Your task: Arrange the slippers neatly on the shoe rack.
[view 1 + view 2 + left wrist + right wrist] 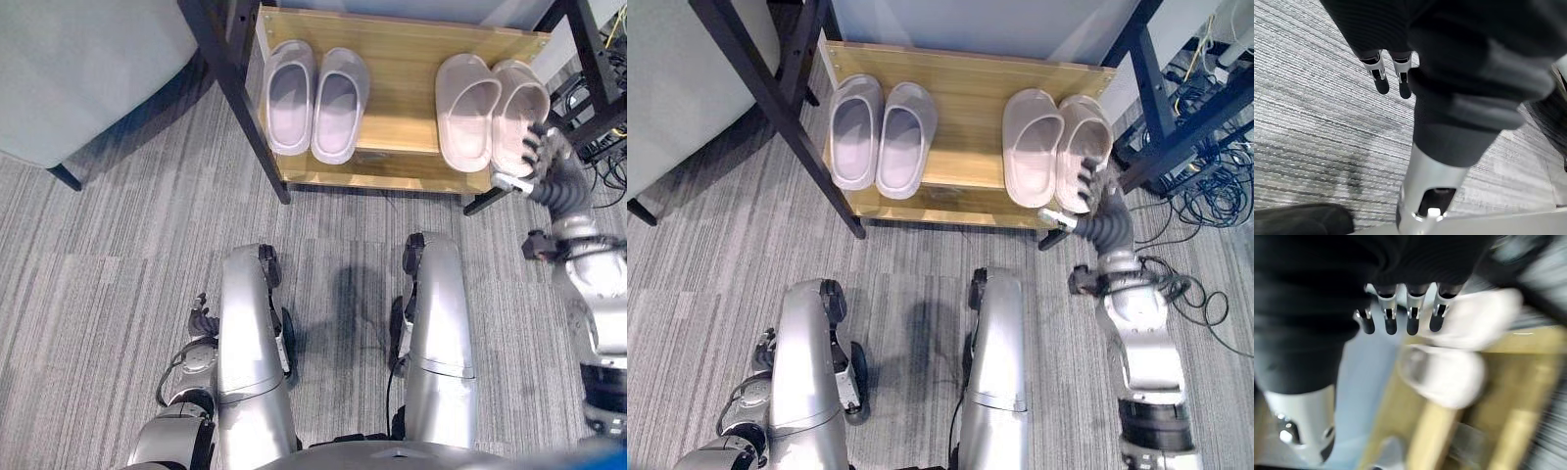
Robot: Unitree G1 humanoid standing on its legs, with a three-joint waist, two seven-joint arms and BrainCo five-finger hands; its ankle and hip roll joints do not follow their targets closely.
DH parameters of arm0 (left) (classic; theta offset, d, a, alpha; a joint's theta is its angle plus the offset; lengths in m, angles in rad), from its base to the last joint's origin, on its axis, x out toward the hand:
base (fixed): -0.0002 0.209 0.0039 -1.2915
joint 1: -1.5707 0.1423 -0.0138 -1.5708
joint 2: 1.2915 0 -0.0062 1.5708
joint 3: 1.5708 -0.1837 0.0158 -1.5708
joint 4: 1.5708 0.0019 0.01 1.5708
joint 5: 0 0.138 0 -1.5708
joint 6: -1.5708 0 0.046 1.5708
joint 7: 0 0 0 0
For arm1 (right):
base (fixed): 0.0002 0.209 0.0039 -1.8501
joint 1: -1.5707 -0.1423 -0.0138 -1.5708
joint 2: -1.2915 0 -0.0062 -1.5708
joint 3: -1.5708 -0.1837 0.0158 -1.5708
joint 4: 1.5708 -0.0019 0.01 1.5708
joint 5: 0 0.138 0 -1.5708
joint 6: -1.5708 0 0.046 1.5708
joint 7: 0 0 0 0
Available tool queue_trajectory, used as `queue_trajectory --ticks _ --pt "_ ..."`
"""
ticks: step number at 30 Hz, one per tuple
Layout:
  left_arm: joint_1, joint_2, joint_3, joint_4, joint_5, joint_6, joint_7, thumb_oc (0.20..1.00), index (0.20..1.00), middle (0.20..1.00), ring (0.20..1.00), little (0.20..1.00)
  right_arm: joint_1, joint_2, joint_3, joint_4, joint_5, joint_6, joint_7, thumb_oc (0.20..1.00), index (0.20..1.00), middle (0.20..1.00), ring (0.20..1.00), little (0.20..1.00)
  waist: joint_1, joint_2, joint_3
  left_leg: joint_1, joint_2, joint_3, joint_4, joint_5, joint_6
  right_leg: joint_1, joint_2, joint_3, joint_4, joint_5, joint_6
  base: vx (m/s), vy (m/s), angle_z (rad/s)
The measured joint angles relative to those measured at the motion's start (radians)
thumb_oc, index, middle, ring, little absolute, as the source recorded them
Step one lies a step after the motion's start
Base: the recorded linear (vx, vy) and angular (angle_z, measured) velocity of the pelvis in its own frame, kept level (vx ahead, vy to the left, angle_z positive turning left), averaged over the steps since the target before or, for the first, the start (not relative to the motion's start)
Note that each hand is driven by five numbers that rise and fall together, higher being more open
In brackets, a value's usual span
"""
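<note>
I see two pairs of smooth, rounded slippers, lilac and beige, on the wooden shoe rack, my right hand open by the outer beige one.

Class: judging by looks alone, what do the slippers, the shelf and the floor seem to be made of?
Slippers: probably moulded foam or rubber, matte, smooth and seamless.
Shelf: wood or wood-look board, yellowish with faint grain; dark posts, likely metal.
Floor: grey carpet, fine streaked pile.
</note>
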Motion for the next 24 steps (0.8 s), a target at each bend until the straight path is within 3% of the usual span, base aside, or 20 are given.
queue_trajectory --ticks 3,6,9,10,11,14,16,18,19,20,21,22,23,24 --pt "-0.001 -0.006 -0.008 -0.009 0.001 -0.019 -0.010 1.000 1.000 1.000 1.000 1.000 0.106 0.075 -0.010 0.057 -0.045 -0.010 0.038 1.000 1.000 1.000 1.000 1.000 0.007 0.028 0.015 -0.011 0.008 -0.002 0.004 0.000 -0.001 -0.010 0.007 -0.001 0.000 0.003 0.003 -0.04 -0.024 -0.06" --pt "-0.027 -0.007 -0.006 -0.007 0.002 -0.019 -0.011 1.000 1.000 1.000 1.000 1.000 0.075 0.101 0.006 0.575 -0.162 -0.057 0.004 1.000 1.000 1.000 1.000 1.000 0.028 0.039 0.014 0.009 0.015 0.008 -0.068 0.004 -0.001 0.003 0.004 -0.020 -0.068 0.017 -0.005 0.02 -0.077 -0.07" --pt "-0.017 -0.023 -0.012 -0.010 0.003 -0.019 -0.016 1.000 1.000 1.000 1.000 1.000 0.044 0.154 -0.073 0.824 -0.174 -0.075 -0.068 1.000 1.000 1.000 1.000 1.000 0.030 0.084 -0.033 0.020 0.016 0.023 -0.144 0.020 -0.003 0.019 -0.014 -0.041 -0.144 0.028 -0.005 0.00 -0.013 -0.02" --pt "-0.022 -0.025 -0.013 -0.006 0.002 -0.017 -0.017 1.000 1.000 1.000 1.000 1.000 0.023 0.154 -0.103 0.904 -0.173 -0.128 -0.109 1.000 1.000 1.000 1.000 1.000 0.033 0.101 -0.045 0.034 0.012 0.020 -0.186 0.022 0.012 0.039 -0.022 -0.059 -0.189 0.030 -0.020 -0.07 -0.020 0.00" --pt "-0.020 -0.024 -0.009 -0.014 0.003 -0.018 -0.022 1.000 1.000 1.000 1.000 1.000 -0.018 0.160 -0.171 1.041 -0.171 -0.170 -0.151 1.000 1.000 1.000 1.000 1.000 0.045 0.109 -0.083 0.035 0.012 0.020 -0.252 0.046 0.012 0.049 -0.028 -0.083 -0.256 0.052 -0.029 -0.08 -0.014 -0.01" --pt "0.071 -0.037 -0.008 -0.022 0.002 -0.023 -0.076 1.000 1.000 1.000 1.000 1.000 -0.058 0.186 -0.422 1.396 -0.094 -0.210 -0.291 1.000 1.000 1.000 1.000 1.000 0.078 0.117 -0.289 0.081 -0.007 0.033 -0.538 0.146 0.003 0.124 -0.057 -0.166 -0.533 0.128 -0.040 -0.09 -0.017 0.14" --pt "0.133 -0.045 -0.017 -0.027 0.002 -0.029 -0.084 1.000 1.000 1.000 1.000 1.000 0.021 0.190 -0.358 1.411 -0.073 -0.228 -0.313 1.000 1.000 1.000 1.000 1.000 0.099 0.120 -0.399 0.138 -0.014 0.030 -0.725 0.228 0.004 0.217 -0.068 -0.242 -0.726 0.183 -0.051 -0.15 -0.038 0.28" --pt "0.158 -0.032 -0.069 0.039 0.007 -0.028 -0.085 1.000 1.000 1.000 1.000 1.000 0.004 0.131 -0.238 1.487 -0.079 -0.283 -0.312 1.000 1.000 1.000 1.000 1.000 0.116 0.096 -0.450 0.279 -0.018 0.028 -0.908 0.265 0.030 0.388 -0.067 -0.317 -0.922 0.223 -0.076 -0.14 -0.050 0.26" --pt "0.264 -0.025 -0.106 0.126 0.027 -0.018 -0.082 1.000 1.000 1.000 1.000 1.000 0.025 0.145 -0.122 1.648 -0.087 -0.306 -0.298 1.000 1.000 1.000 1.000 1.000 0.113 0.050 -0.553 0.543 -0.054 0.045 -1.274 0.354 0.068 0.667 -0.048 -0.405 -1.299 0.360 -0.061 -0.06 -0.070 0.14" --pt "0.357 -0.032 -0.117 0.171 0.034 -0.021 -0.078 1.000 1.000 1.000 1.000 1.000 0.084 0.187 -0.064 1.726 -0.093 -0.310 -0.297 1.000 1.000 1.000 1.000 1.000 0.121 0.037 -0.631 0.731 -0.047 0.079 -1.516 0.483 0.030 0.829 -0.005 -0.435 -1.495 0.539 -0.032 0.10 -0.080 0.19" --pt "0.397 -0.043 -0.104 0.208 0.044 -0.006 -0.062 1.000 1.000 1.000 1.000 1.000 0.108 0.181 -0.067 1.735 -0.097 -0.311 -0.293 1.000 1.000 1.000 1.000 1.000 0.128 0.029 -0.647 0.866 -0.054 0.100 -1.575 0.625 -0.014 0.941 0.014 -0.439 -1.593 0.687 -0.002 0.19 -0.082 0.12" --pt "0.412 -0.045 -0.110 0.234 0.054 0.002 -0.054 1.000 1.000 1.000 1.000 1.000 0.143 0.183 -0.057 1.731 -0.097 -0.309 -0.279 1.000 1.000 1.000 1.000 1.000 0.136 0.026 -0.677 0.917 -0.068 0.103 -1.650 0.740 -0.008 0.962 0.021 -0.441 -1.647 0.790 0.003 0.29 -0.057 0.26" --pt "0.411 -0.074 -0.109 0.228 0.074 0.026 -0.052 1.000 1.000 1.000 1.000 1.000 0.160 0.186 -0.049 1.720 -0.100 -0.303 -0.224 1.000 1.000 1.000 1.000 1.000 0.133 0.028 -0.678 0.958 -0.067 0.099 -1.700 0.806 -0.022 0.985 0.031 -0.426 -1.710 0.737 0.015 0.26 -0.049 0.19" --pt "0.407 -0.092 -0.109 0.226 0.096 0.042 -0.053 1.000 1.000 1.000 1.000 1.000 0.158 0.195 -0.049 1.712 -0.105 -0.295 -0.193 1.000 1.000 1.000 1.000 1.000 0.130 0.028 -0.673 0.983 -0.079 0.099 -1.702 0.807 -0.023 0.994 0.040 -0.421 -1.755 0.725 0.013 0.32 -0.073 0.17"
